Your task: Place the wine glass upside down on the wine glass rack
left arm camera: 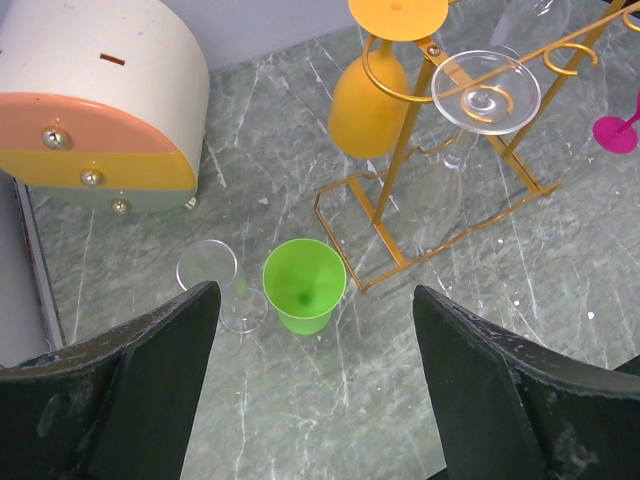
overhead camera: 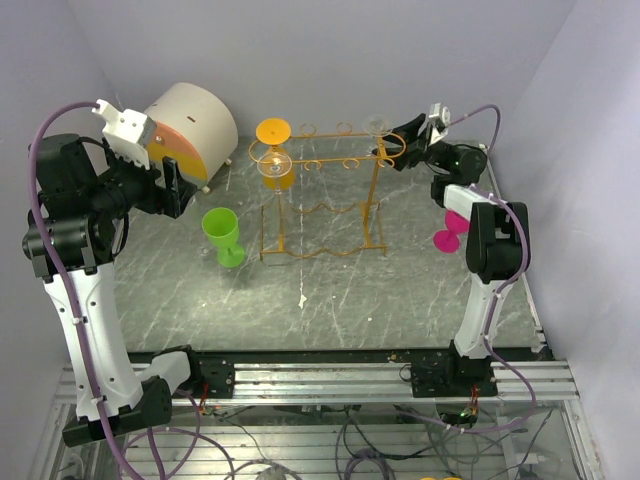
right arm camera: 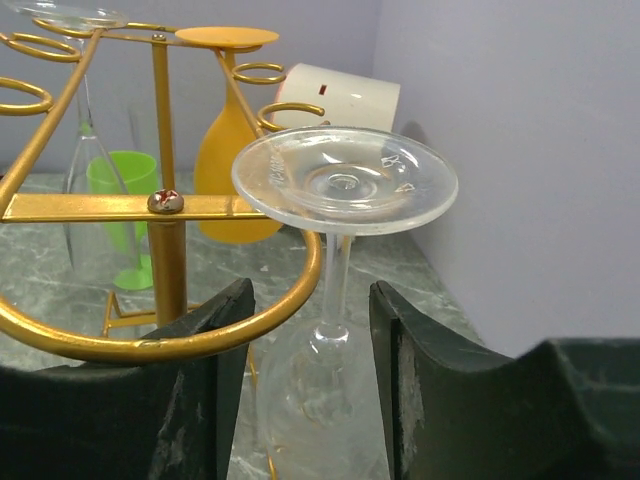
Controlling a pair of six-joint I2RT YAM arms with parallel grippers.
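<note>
A clear wine glass (right arm camera: 345, 180) hangs upside down at the right end of the orange-gold wine glass rack (overhead camera: 320, 190). Its foot sits above a gold loop (right arm camera: 160, 340), with its stem beside the loop's end. My right gripper (right arm camera: 312, 295) is open, one finger on each side of the stem with a gap on both sides. In the top view it is at that end of the rack (overhead camera: 400, 135). My left gripper (left arm camera: 315, 293) is open and empty, high above the table left of the rack (overhead camera: 175, 190).
An orange glass (left arm camera: 370, 100) and another clear glass (left arm camera: 487, 85) hang upside down at the rack's left end. A green glass (left arm camera: 303, 285) and a clear glass (left arm camera: 210, 275) stand upright on the table. A pink glass (overhead camera: 450, 232) stands by the right arm. A white round box (overhead camera: 190, 125) sits back left.
</note>
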